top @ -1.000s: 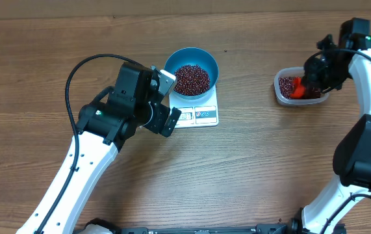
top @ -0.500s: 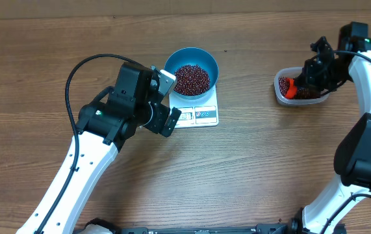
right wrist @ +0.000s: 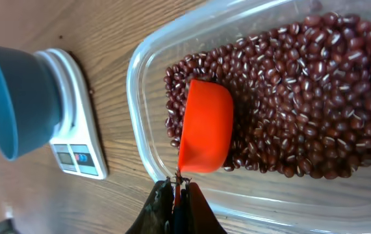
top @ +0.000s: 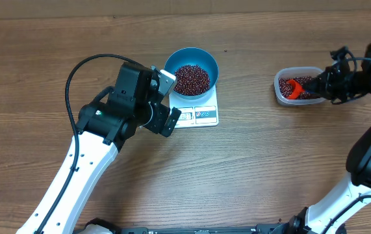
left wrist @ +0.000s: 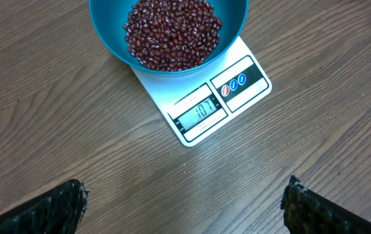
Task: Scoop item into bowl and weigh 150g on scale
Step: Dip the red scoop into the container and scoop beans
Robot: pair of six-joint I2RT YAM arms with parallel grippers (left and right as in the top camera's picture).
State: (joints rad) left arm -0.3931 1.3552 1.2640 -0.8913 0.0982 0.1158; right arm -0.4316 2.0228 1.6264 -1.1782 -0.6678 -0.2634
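- Beans (left wrist: 172, 32) fill the bottom of the blue bowl (left wrist: 104, 29) in a heap well below the rim; more beans lie loose in the clear tub (right wrist: 147, 71), well apart on the right side of the table (top: 269, 162).
- Bowl sits on the white scale (left wrist: 243, 81), covering its far part; the display and buttons stay clear at the near edge.
- Display (left wrist: 201, 109) shows 107, so by my read the weighing is part done and short of 150.
- Step in hand: loading another scoopful from the tub.
- Orange scoop (right wrist: 204, 127) is down in the tub, its back toward the right wrist camera and its cup pushed into the beans near the tub wall; cannot tell how much is in it.
- Right gripper (right wrist: 175, 195) is pinched tight on the scoop's thin handle, at the near rim of the tub.
- Left gripper (left wrist: 185, 201) hangs wide apart over bare table just beside the scale's display edge, holding nothing and touching neither scale nor bowl.
- Next move likely calls for:
  - digging under the beans and turning the scoop mouth-up
  - lifting it level over the tub rim
  - carrying it across to the bowl and tipping slowly
- Remaining gap looks modest, so I'd say a partial pour is needed, watching the display to avoid overshoot.
- Risk: beans spilling on the table in transit, or the scoop knocking the bowl and shifting it on the scale.
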